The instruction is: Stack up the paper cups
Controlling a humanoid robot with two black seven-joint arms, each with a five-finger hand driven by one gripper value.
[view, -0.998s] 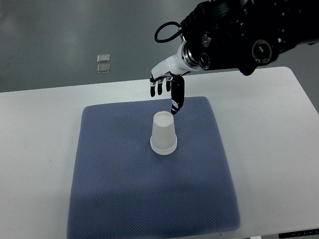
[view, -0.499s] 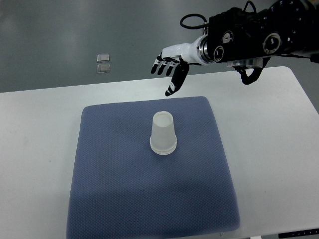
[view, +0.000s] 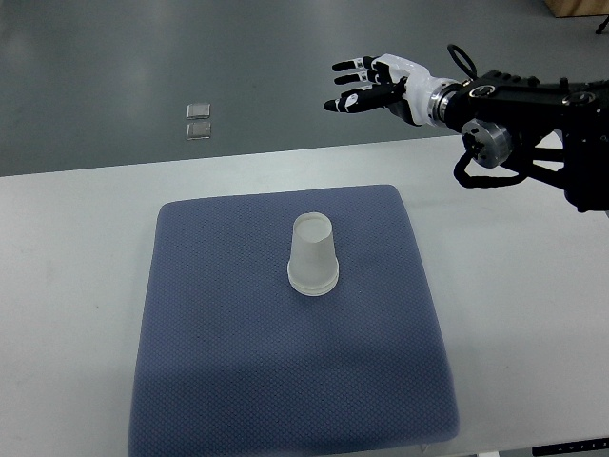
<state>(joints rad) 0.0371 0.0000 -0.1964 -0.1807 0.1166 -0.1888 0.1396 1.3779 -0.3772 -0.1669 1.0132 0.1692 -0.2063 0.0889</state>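
A: Where are the cups?

B: The translucent white paper cups stand upside down, rim on the cloth, as one nested stack near the middle of the blue-grey textured fabric mat. A second rim shows at the base, so I read it as at least two cups, one over the other.

A: And the mat?

B: It lies flat on the white counter, its far edge a little short of the counter's far edge.

A: What about the hand?

B: The right hand, white with black fingertips, hangs in the air beyond the counter's far edge, to the right of the cups and well apart from them. Its fingers are spread and point left, holding nothing. The black arm behind it comes in from the right edge.

A: Anything else?

B: Two small clear square pieces lie on the grey floor at far left, one just beside the other.
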